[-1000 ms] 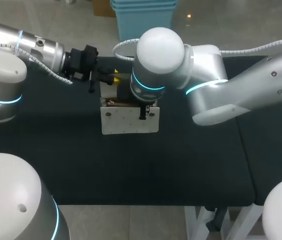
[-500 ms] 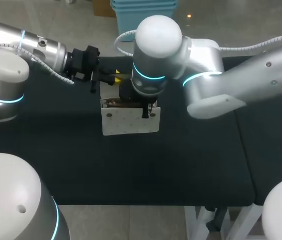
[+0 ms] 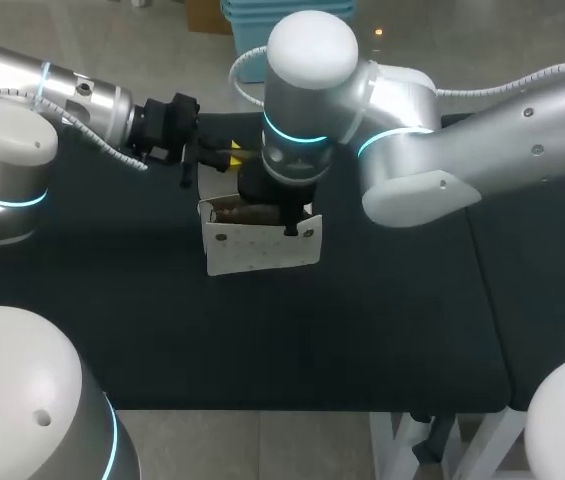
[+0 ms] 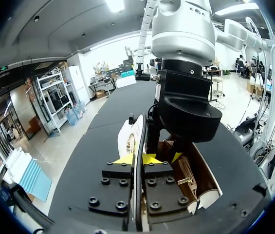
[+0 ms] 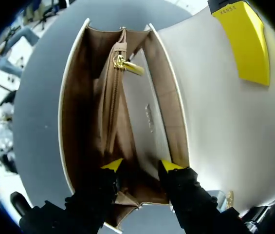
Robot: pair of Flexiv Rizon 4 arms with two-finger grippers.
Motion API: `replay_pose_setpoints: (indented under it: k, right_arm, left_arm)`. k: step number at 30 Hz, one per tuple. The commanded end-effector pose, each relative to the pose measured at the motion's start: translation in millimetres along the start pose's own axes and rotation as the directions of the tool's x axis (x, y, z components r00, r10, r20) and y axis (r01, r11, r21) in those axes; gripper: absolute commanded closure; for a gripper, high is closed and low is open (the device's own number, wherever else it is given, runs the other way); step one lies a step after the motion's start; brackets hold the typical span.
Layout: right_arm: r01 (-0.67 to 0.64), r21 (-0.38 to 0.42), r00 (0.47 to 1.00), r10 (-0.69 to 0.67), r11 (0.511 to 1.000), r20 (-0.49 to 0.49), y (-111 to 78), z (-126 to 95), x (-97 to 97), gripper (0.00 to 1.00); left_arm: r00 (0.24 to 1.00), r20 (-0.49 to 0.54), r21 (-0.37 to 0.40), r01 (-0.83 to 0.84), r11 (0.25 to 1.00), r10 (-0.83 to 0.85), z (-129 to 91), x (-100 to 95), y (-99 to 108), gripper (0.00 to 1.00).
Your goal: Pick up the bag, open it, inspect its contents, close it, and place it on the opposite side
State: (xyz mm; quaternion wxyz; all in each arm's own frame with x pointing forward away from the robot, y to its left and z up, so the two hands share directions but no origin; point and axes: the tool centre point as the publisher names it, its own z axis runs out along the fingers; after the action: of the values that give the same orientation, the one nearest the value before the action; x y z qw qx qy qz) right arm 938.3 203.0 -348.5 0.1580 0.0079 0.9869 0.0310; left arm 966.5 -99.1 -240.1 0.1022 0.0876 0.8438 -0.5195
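- Pulled bag (image 3: 262,250) mouth wider than 1 s ago, mid-table toward 12 o'clock.
- Kept left gripper (image 4: 138,159) clamped on its rim.
- Held right gripper (image 5: 141,165) parted inside, gripping nothing; looked ready for inspection.

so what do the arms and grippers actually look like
Both arms are silver-grey tubes with rounded white joint caps and glowing cyan rings. The left arm carries a ribbed white hose, the right arm another. The left gripper and right gripper are black with yellow tips.
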Motion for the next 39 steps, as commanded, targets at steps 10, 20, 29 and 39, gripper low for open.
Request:
replay_pose_setpoints:
  k: [10,20,29,39]
  right_arm:
    - [0.008,0.056,1.0,-0.007,0.998,-0.011,31.3,17.9,2.6,0.0]
    - [0.007,0.059,1.0,-0.006,0.998,-0.011,31.0,18.0,3.0,0.0]
    - [0.005,0.059,1.0,-0.005,0.998,-0.006,31.8,17.3,2.1,0.0]
    - [0.004,0.057,1.0,-0.004,0.998,0.004,33.5,14.9,0.4,0.05]
  left_arm:
    - [1.0,-0.016,0.019,-0.01,1.0,0.01,11.2,-0.3,-9.4,1.0]
    - [1.0,-0.017,0.016,-0.007,1.0,0.008,11.7,-0.9,-9.0,1.0]
    - [1.0,-0.02,0.017,-0.009,1.0,0.009,11.7,-0.7,-9.4,1.0]
    - [1.0,-0.022,0.016,-0.008,1.0,0.008,12.3,0.2,-9.1,1.0]
